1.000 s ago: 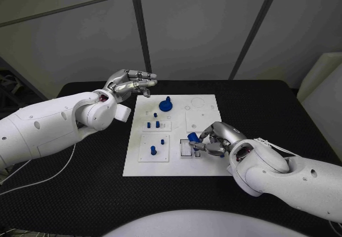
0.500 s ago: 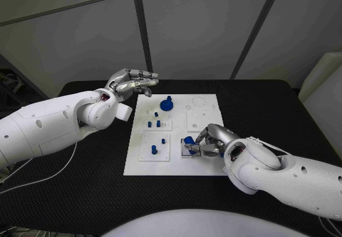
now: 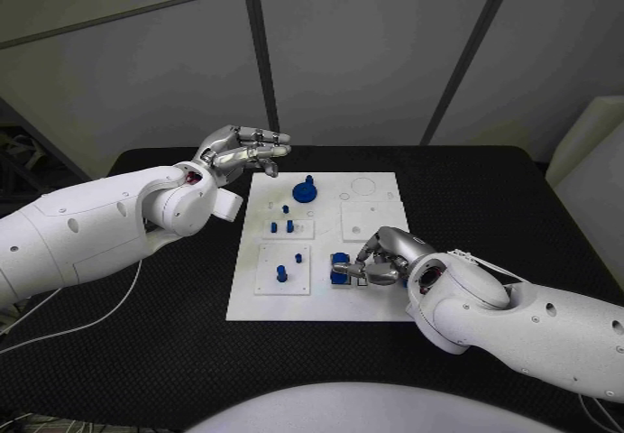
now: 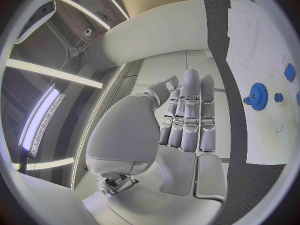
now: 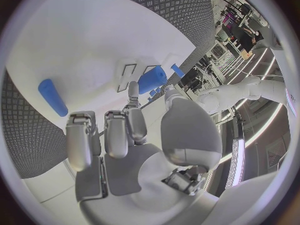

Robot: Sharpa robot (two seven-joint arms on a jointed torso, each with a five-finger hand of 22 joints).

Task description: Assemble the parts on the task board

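The white task board (image 3: 267, 303) lies in the middle of the black table. My right hand (image 3: 385, 258) is low over its front right part and pinches a blue part (image 3: 342, 262) between thumb and a finger, right at the rectangular slots (image 5: 128, 78). The right wrist view shows that part (image 5: 152, 79) at the fingertips, and another blue part (image 5: 52, 97) lying flat on the board (image 5: 94, 35). My left hand (image 3: 242, 149) hovers above the board's back left corner, fingers straight and holding nothing (image 4: 187, 120). A blue gear (image 3: 303, 190) stands at the back of the board.
Several small blue pegs stand in the board's left plates, two (image 3: 270, 227) in the middle plate and two (image 3: 281, 272) in the front one. The gear (image 4: 257, 94) also shows beyond my left hand. Black table (image 3: 156, 343) surrounds the board.
My right hand has moved left and slightly toward the front with the blue part, bringing it lower onto the slotted area. The left hand has stayed in place.
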